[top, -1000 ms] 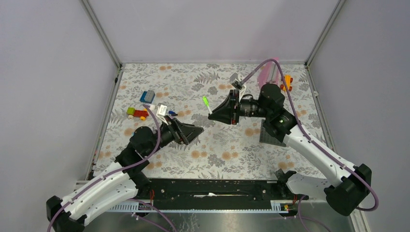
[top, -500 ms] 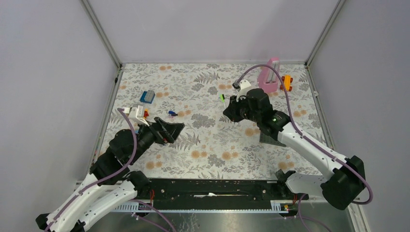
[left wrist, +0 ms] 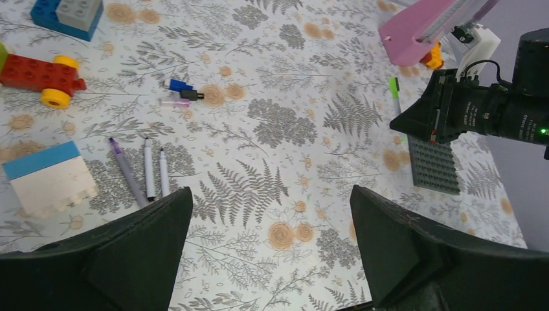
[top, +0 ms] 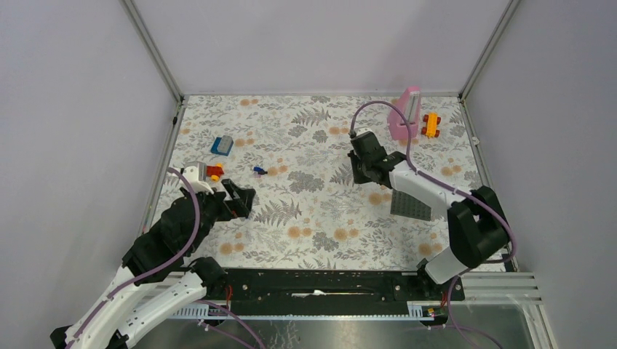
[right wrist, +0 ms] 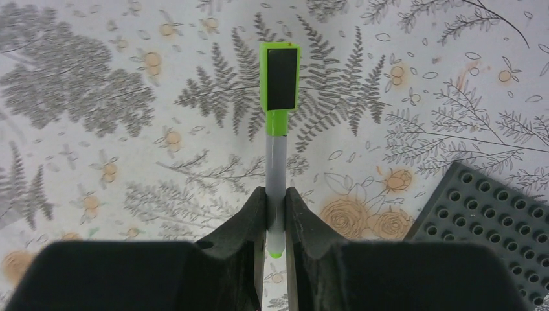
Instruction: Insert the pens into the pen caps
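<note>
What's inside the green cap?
The pen clamped in the right fingers runs into the green cap. Its tip is covered by the cap, so it cannot be seen.

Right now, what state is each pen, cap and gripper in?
right gripper, shut on green pen
left gripper, open, empty
green pen, capped, held near its tail end
green cap, seated on its pen
three other pens, uncapped, lying side by side
blue cap, loose
black cap, loose, beside the blue one
lilac cap, loose
</note>
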